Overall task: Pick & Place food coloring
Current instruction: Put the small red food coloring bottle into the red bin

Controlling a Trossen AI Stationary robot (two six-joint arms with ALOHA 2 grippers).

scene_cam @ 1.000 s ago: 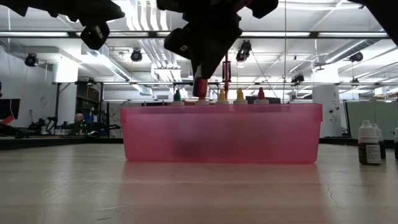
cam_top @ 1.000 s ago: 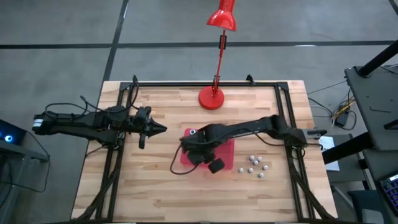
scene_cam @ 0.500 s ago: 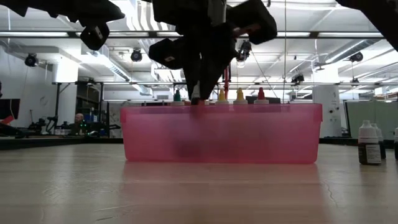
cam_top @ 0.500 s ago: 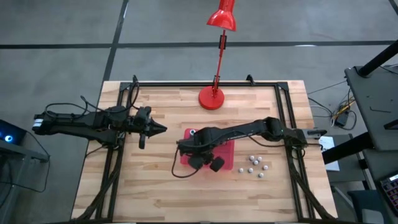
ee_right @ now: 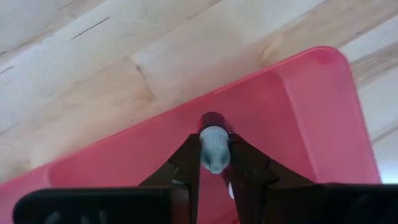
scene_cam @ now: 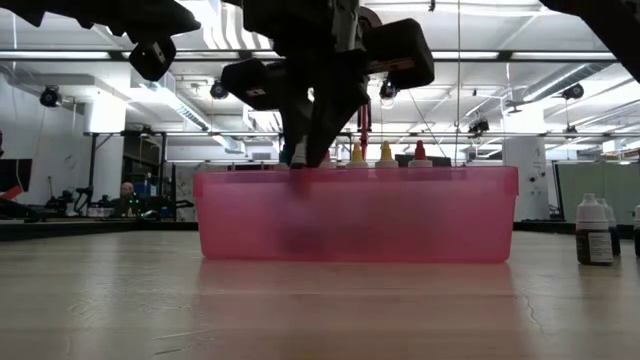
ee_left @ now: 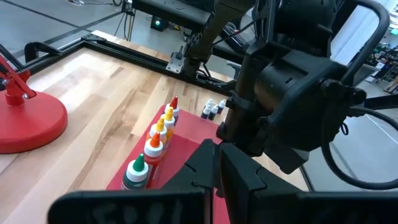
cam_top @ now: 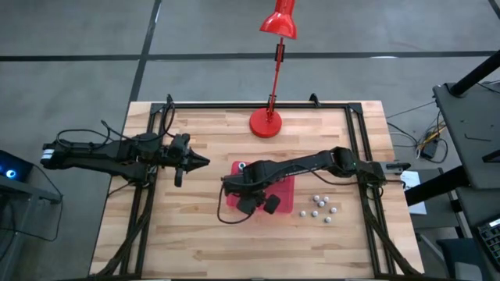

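Observation:
My right gripper point(ee_right: 214, 163) reaches down into the left end of the red tray point(cam_top: 286, 187), shut on a tiny bottle point(ee_right: 214, 149) with a pale top and a dark red lower part. In the low view it point(scene_cam: 303, 150) dips behind the tray wall point(scene_cam: 400, 215). Several bottles with green point(ee_left: 135, 172), orange point(ee_left: 153, 147), yellow and red caps stand in a row along the tray's far side. My left gripper point(cam_top: 201, 161) waits shut above the table, left of the tray. My right gripper pinches the bottle between its two fingers point(ee_right: 183, 163), by the pale top point(ee_right: 214, 142). The fingers come from above, pointing down. The bottle stands upright with its dark red lower end point(ee_right: 213, 119) inside the tray; whether it rests on the tray floor, I cannot tell.
A red desk lamp stands on its round base point(cam_top: 266, 122) at the far edge. Several small dark bottles with white caps point(cam_top: 320, 207) stand on the wood right of the tray, also showing in the low view point(scene_cam: 593, 230). Black frame rails run along the table's sides.
My right gripper has moved toward the table's left edge and down, carrying the bottle from above the tray's rim to behind its wall, near the green-capped bottle. It has stayed shut on the bottle.

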